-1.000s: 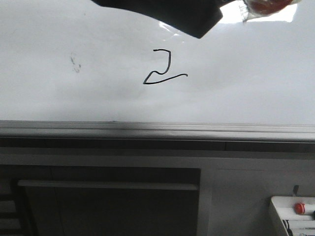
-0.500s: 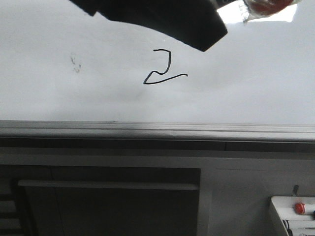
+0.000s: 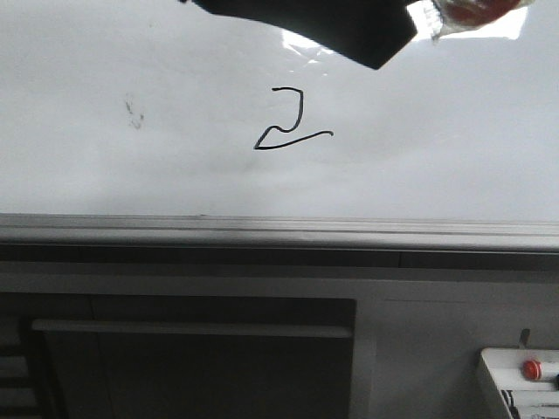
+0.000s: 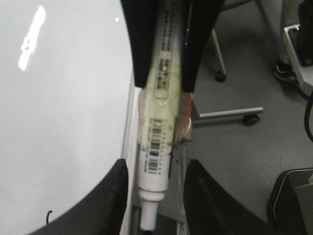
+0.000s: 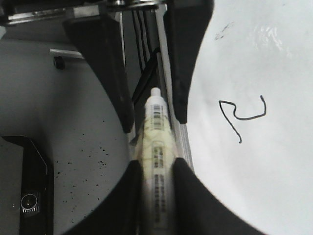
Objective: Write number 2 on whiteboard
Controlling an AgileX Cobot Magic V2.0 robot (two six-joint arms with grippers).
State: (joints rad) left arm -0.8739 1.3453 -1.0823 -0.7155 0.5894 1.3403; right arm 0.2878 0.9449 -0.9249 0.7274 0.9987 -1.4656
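The number 2 [image 3: 293, 122] is drawn in thin black line on the whiteboard [image 3: 437, 166]; it also shows in the right wrist view [image 5: 242, 115]. My right gripper [image 5: 156, 164] is shut on a white marker [image 5: 156, 147] beside the board's rail. My left gripper [image 4: 156, 166] is open around the marker's [image 4: 156, 161] tip end, with a gap on each side. The right gripper's fingers [image 4: 142, 44] clamp the barrel higher up. A dark arm part [image 3: 349, 26] crosses the top of the front view, above the 2.
A faint smudge of specks [image 3: 134, 112] lies left of the 2. The grey bottom rail [image 3: 279, 231] runs under the board. A small white tray with a red-capped marker [image 3: 524, 375] sits low right. Chair legs [image 4: 230, 115] stand on the grey floor.
The dark arm part at the top of the front view dipped toward the 2, then rose and shifted right. The 2 is unchanged.
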